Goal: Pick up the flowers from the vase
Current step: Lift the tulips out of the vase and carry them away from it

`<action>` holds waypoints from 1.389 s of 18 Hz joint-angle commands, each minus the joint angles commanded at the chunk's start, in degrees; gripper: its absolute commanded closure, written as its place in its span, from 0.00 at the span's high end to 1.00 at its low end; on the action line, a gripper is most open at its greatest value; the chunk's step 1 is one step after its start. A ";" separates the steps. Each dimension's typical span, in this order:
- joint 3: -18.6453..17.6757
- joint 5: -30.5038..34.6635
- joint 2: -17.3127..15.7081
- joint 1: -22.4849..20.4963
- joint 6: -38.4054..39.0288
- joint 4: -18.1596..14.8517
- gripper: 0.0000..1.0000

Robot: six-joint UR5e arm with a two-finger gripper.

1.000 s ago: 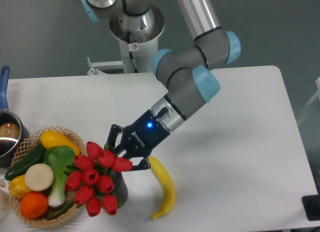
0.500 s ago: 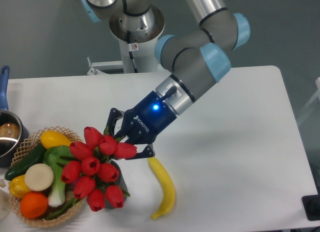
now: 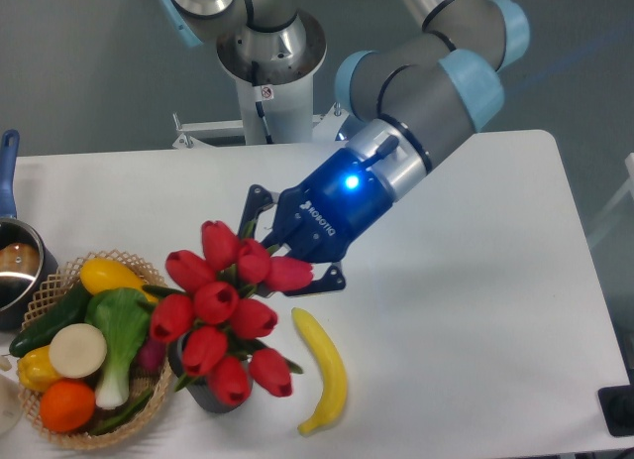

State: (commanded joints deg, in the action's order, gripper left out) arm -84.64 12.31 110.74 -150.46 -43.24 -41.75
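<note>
You see the white table (image 3: 475,281) spread under everything, and the grey and blue arm (image 3: 426,82) comes down from the upper right toward the gripper (image 3: 272,256). To the lower left of the gripper, well apart, sits the wicker basket (image 3: 59,281) with the produce: a yellow squash, a dark cucumber, a green leafy vegetable, a pale round piece and an orange. Farther left, at the frame edge, is the pot (image 3: 18,266) with a blue handle.

The flowers (image 3: 223,315) are directly at the fingertips and below them to the left; the red buds hang out from the jaws. The fingers are closed on the bunch at its upper end, pinching it. The yellow banana (image 3: 322,370) lies on the table below the gripper, slightly to the right. The vase (image 3: 198,390) stands below and left of the gripper, under the buds, mostly hidden by them; you cannot tell if the stems are out of its mouth.
</note>
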 joint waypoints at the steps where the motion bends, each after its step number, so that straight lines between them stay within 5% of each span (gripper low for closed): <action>1: -0.17 -0.53 0.00 -1.23 -0.09 0.00 0.01; 10: -3.51 8.07 -2.64 -11.69 -9.65 0.00 0.00; 17: -9.57 32.49 -2.90 -13.11 -20.65 -0.18 0.00; 25: -8.88 55.25 -3.52 -11.44 -23.11 -1.14 0.00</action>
State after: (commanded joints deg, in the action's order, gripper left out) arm -93.52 67.56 107.22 -161.90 -66.35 -42.89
